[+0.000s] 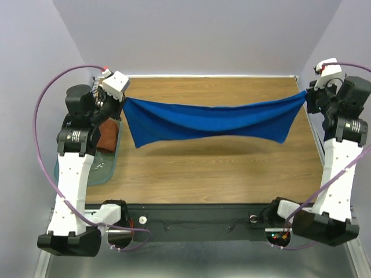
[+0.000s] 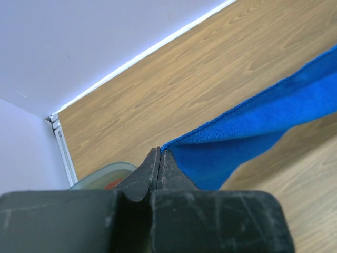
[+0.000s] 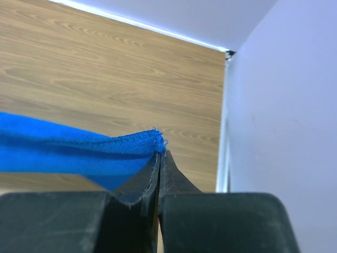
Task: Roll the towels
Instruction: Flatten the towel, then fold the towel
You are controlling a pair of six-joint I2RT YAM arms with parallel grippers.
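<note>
The blue towel [image 1: 211, 121] hangs stretched in the air across the table, sagging in the middle. My left gripper [image 1: 120, 98] is shut on its left corner; the left wrist view shows the jaws [image 2: 159, 152] pinched on the blue cloth [image 2: 253, 132]. My right gripper [image 1: 308, 95] is shut on its right corner, seen in the right wrist view [image 3: 161, 154] with the blue towel [image 3: 68, 147] running left. The rust-brown towel [image 1: 108, 134] lies bunched in the bin at the left, partly hidden by my left arm.
A translucent teal bin [image 1: 104, 171] stands at the table's left edge under my left arm; its rim shows in the left wrist view [image 2: 100, 176]. The wooden table [image 1: 214, 174] is walled at the back and sides.
</note>
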